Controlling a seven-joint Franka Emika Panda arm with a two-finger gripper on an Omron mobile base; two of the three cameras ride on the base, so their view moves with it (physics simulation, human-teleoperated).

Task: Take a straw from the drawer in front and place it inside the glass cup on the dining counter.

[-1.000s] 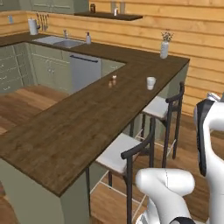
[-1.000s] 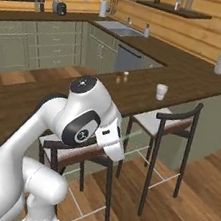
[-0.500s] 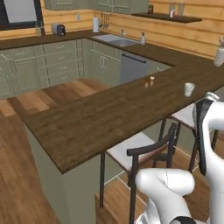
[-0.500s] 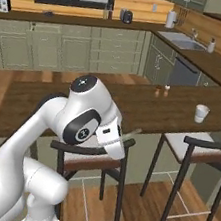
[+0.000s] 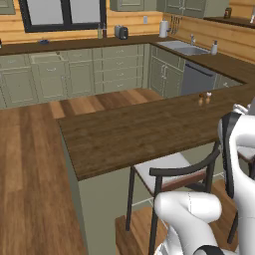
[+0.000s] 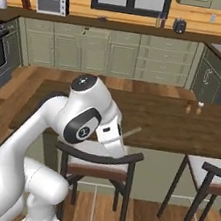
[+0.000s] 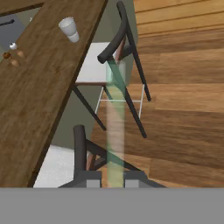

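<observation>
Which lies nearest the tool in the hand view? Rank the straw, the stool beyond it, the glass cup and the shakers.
1. Straw, held in the tool.
2. Stool, straight ahead.
3. Glass cup, on the dining counter, upper left.
4. Shakers, far left; close to the cup's rank.

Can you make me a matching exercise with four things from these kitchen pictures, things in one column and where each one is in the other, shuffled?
Things:
1. straw
2. glass cup
3. two shakers
4. microwave

Places:
A. on the back worktop by the knife block
B. held in the shut gripper
C. on the dining counter, near its stool-side edge
D. on the dining counter, toward its far edge

Pairs: 1-B, 2-C, 3-D, 4-A
</observation>
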